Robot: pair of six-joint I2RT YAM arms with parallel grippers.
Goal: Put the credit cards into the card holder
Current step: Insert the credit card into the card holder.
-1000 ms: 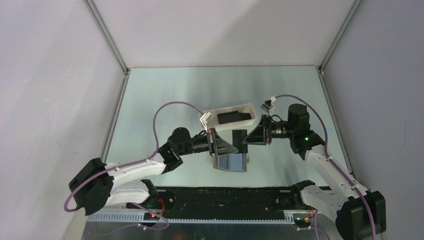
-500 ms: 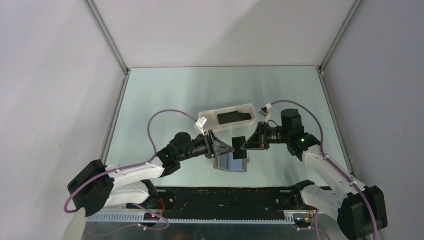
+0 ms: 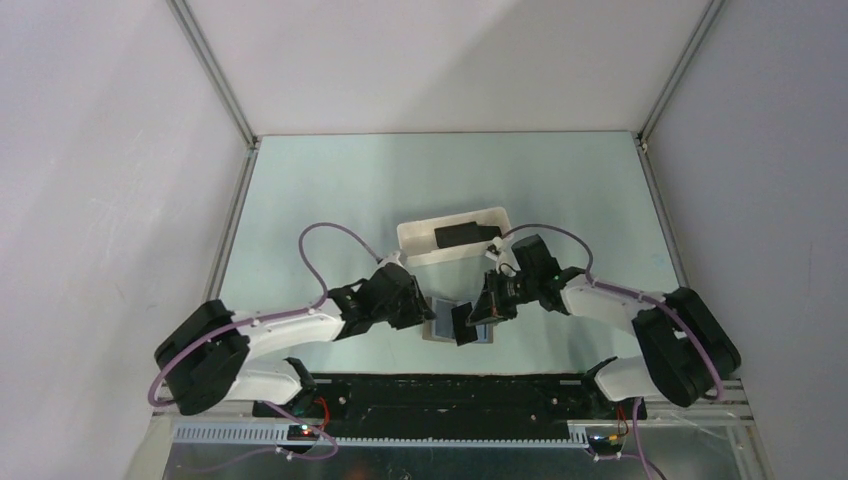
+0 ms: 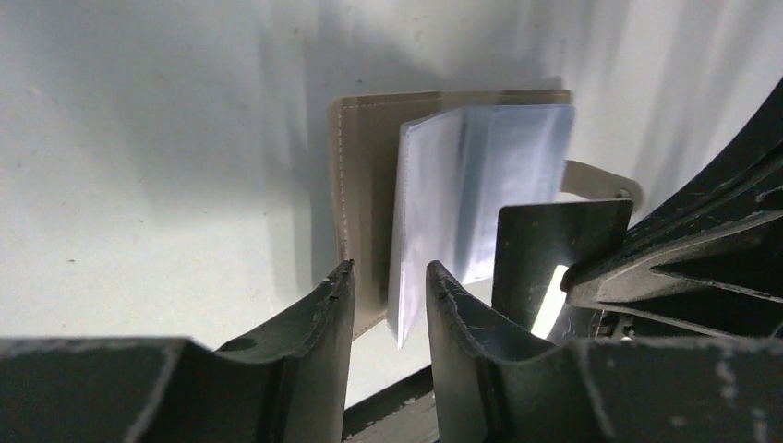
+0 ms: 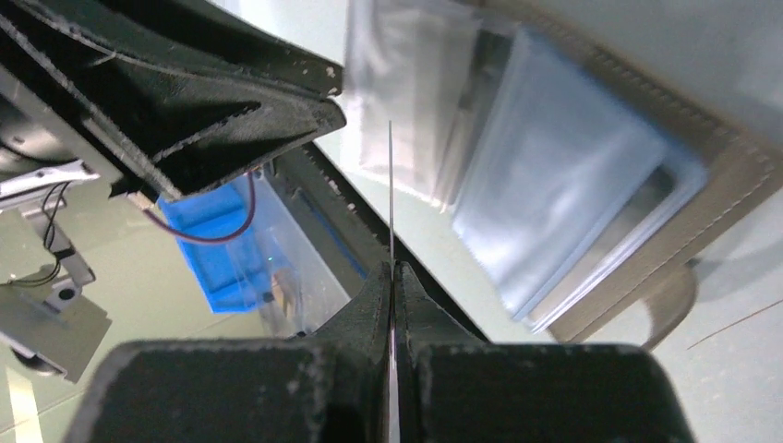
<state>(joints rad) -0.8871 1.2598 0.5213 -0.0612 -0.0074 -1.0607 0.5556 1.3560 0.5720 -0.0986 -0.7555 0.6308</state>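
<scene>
The card holder (image 3: 441, 328) lies open on the table near the front edge, its grey-brown cover (image 4: 362, 175) down and its silvery-blue sleeves (image 4: 480, 175) fanned up. My right gripper (image 3: 479, 313) is shut on a black credit card (image 3: 463, 326) and holds it on edge over the sleeves. That card shows edge-on in the right wrist view (image 5: 391, 189) and face-on in the left wrist view (image 4: 554, 249). My left gripper (image 4: 388, 277) is open, its fingers straddling the holder's left edge. More black cards (image 3: 462, 236) lie in the white tray (image 3: 410, 240).
The white tray stands just behind the holder. The black base rail (image 3: 450, 395) runs along the near edge, close to the holder. Grey enclosure walls stand at the left, right and back. A blue part (image 5: 217, 245) sits by the rail.
Both arms have come down and toward the near edge onto the open holder. The right gripper has brought the black card from above the tray side down to the sleeves.
</scene>
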